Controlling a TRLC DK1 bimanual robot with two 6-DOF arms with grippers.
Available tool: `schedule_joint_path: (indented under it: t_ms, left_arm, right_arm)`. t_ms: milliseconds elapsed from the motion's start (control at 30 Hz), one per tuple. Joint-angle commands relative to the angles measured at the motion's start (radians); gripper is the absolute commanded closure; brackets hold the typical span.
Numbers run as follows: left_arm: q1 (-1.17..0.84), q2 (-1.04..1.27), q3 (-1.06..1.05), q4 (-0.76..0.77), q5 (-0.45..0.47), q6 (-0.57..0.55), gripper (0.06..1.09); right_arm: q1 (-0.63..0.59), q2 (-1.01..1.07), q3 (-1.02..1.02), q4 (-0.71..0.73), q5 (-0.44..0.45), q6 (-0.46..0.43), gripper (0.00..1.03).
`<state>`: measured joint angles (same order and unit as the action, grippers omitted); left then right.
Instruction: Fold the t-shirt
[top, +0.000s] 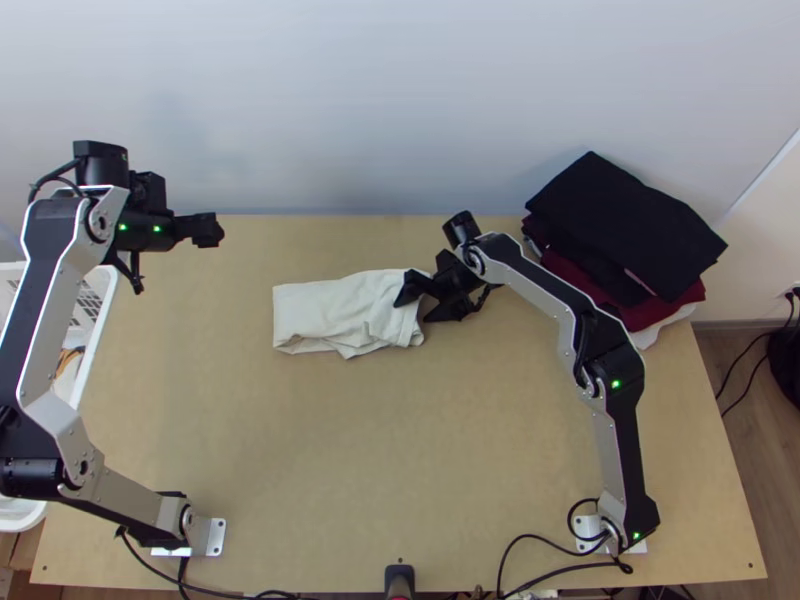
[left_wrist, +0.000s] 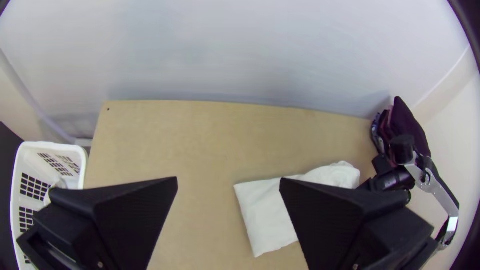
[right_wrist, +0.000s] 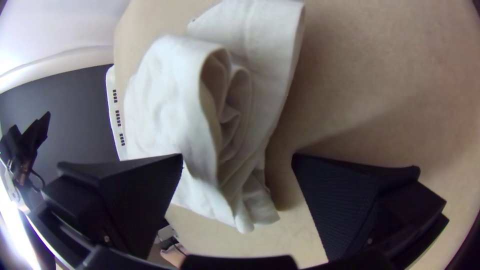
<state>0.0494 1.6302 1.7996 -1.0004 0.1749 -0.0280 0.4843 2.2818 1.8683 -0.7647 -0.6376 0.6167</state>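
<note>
Right gripper (top: 412, 311) stood wide open, holding nothing, at the near end of the folded, rumpled t-shirt (top: 320, 308), contact uncertain; left gripper (top: 219, 231), also spread and empty, hung well apart from it.

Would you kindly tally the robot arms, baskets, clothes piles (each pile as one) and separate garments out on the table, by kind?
Robot arms: 2
White basket: 1
Clothes pile: 1
Pale t-shirt: 1
Total: 5
</note>
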Motion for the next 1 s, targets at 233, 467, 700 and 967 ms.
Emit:
schedule_joint_path:
  t_ms: [233,467,700,967]
  left_arm:
    - [0.030,-0.073,-0.016,-0.038,-0.017,0.020,0.10]
    - [0.064,-0.107,-0.013,-0.061,-0.025,0.033,0.10]
    - [0.078,-0.130,-0.019,-0.072,-0.025,0.034,0.10]
    - [0.076,-0.151,-0.019,-0.072,-0.025,0.027,0.10]
  right_arm:
    - [0.122,0.177,0.189,0.010,-0.007,-0.009,0.04]
    - [0.183,0.242,0.316,-0.007,-0.005,0.025,0.07]
    - [0.154,0.177,0.318,-0.018,0.001,0.000,1.00]
    - [0.086,-0.116,0.230,0.019,0.001,-0.011,1.00]
